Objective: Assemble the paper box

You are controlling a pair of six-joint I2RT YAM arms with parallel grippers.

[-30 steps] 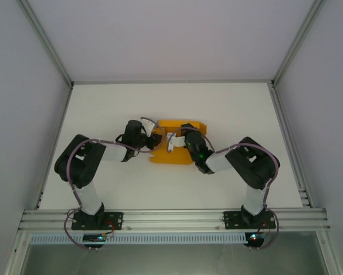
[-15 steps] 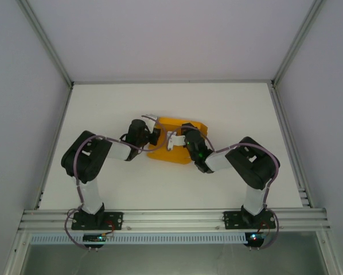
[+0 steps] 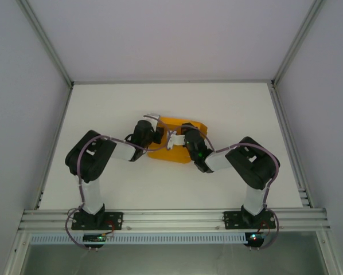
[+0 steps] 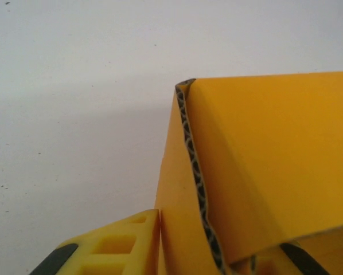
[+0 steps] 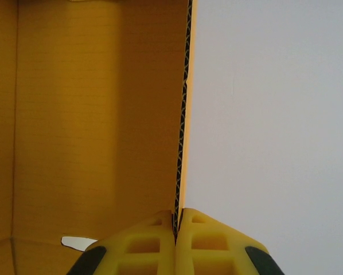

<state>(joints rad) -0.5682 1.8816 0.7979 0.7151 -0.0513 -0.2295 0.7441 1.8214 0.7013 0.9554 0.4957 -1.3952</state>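
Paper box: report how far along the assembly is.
Done: the paper box is off flat, with one wall upright in the left wrist view. In hand: the right fingers pinch a wall edge; the left fingers straddle a folded panel. Left: the box looks skewed and open, so remaining walls and flaps likely need tucking.

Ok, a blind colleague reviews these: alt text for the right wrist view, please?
The right gripper, at the bottom, is shut on the thin corrugated edge of the orange-yellow paper box, which runs straight up the picture. The card's inner face lies left of that edge, the white table right.
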